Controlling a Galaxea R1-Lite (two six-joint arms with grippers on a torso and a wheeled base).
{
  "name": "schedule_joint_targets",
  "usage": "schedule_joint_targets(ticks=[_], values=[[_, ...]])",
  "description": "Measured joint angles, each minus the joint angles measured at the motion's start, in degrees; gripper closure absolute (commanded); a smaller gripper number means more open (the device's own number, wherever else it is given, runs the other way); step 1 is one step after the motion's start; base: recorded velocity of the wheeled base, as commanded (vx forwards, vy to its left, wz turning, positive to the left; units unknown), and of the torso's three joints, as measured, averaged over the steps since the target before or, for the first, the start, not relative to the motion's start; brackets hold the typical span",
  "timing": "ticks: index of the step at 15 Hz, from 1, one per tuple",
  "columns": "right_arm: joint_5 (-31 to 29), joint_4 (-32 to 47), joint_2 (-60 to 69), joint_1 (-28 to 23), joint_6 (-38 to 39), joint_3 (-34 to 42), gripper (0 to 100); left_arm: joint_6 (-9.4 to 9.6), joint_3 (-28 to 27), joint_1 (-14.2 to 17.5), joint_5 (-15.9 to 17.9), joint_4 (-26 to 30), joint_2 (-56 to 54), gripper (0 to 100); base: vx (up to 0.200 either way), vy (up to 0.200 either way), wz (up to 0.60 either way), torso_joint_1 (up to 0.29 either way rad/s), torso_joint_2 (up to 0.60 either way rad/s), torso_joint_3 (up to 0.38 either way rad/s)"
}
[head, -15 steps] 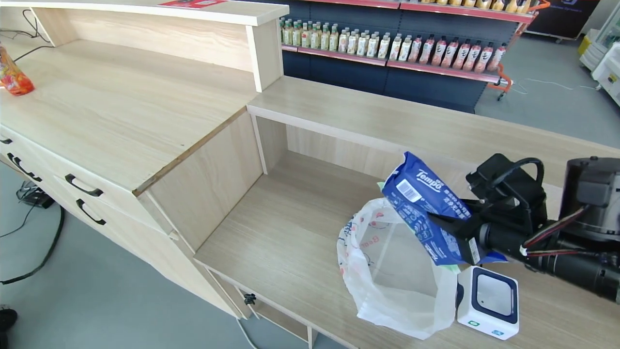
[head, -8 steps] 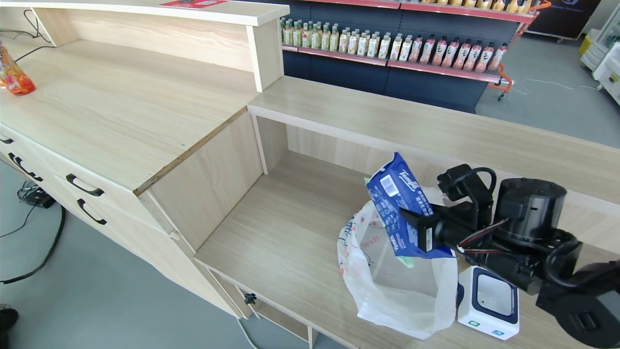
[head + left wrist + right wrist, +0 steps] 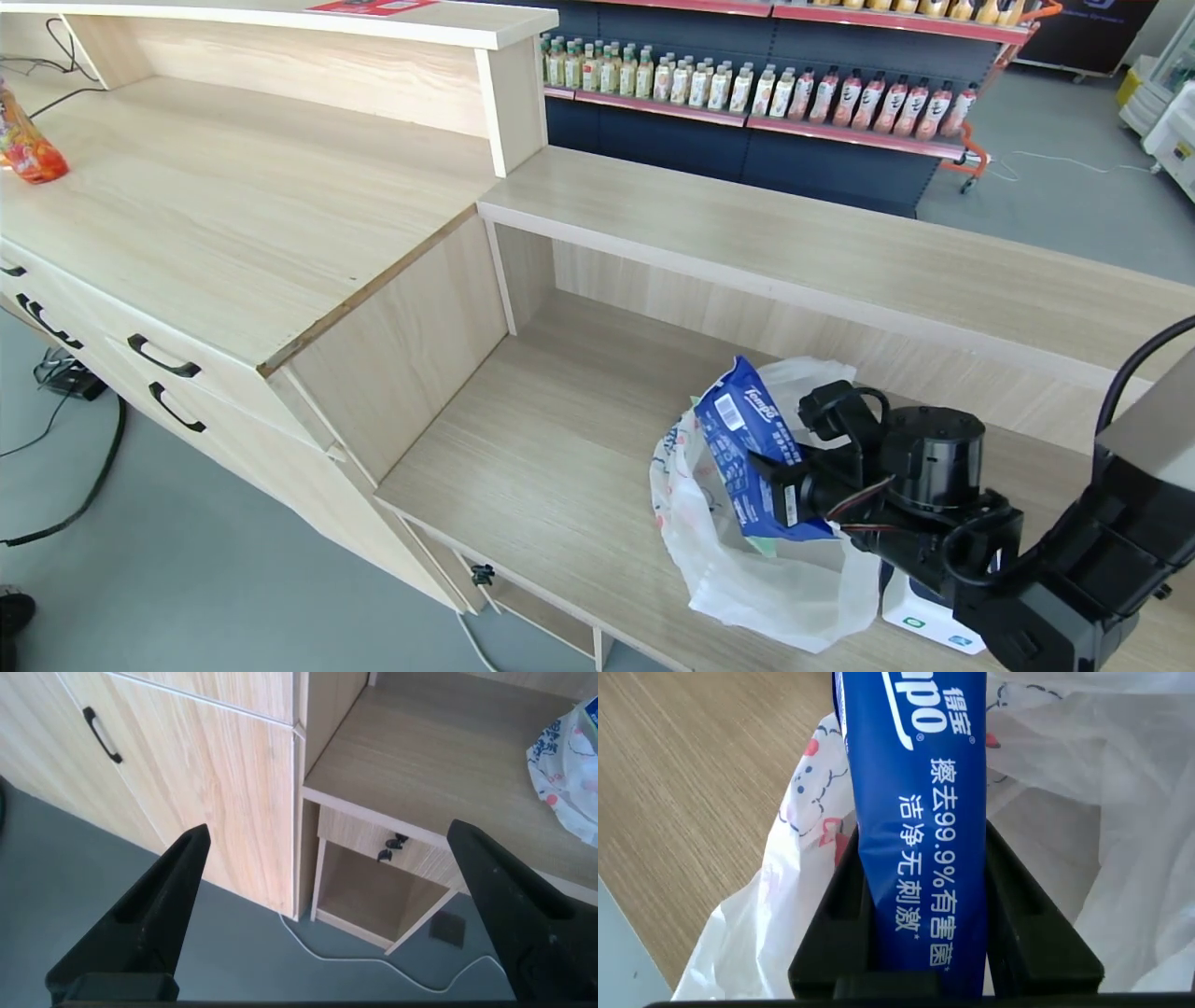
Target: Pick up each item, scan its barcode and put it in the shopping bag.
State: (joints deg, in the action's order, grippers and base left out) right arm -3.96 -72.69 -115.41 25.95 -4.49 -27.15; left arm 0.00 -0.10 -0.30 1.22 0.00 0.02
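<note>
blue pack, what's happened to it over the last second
The right hand, shut on the blue pack, has swung it down and toward the robot's left, from up above the scanner to the mouth of the bag, where its lower end now dips in. Nothing was let go. Bag, scanner and the far orange pouch stayed put.

Blue tissue pack point(image 3: 742, 439) at the mouth of the shopping bag point(image 3: 747, 588)

The pack stands tilted, clamped in the right pincer point(image 3: 777, 485), white barcode label facing up, lower end at the open mouth of the white plastic bag, which stands on the desk point(image 3: 523, 467). A white scanner point(image 3: 920, 621) sits just beside the bag.
</note>
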Motion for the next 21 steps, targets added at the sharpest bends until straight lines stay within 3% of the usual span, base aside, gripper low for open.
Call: schedule_joint_targets(ticks=[21], values=[[-0.3, -1.7, -1.9, -0.4, -0.5, 8.7, 100, 0.00, 0.0, 0.0, 0.0, 0.0, 0.0, 0, 0.000, 0.000, 0.00, 0.000, 0.00, 0.000]])
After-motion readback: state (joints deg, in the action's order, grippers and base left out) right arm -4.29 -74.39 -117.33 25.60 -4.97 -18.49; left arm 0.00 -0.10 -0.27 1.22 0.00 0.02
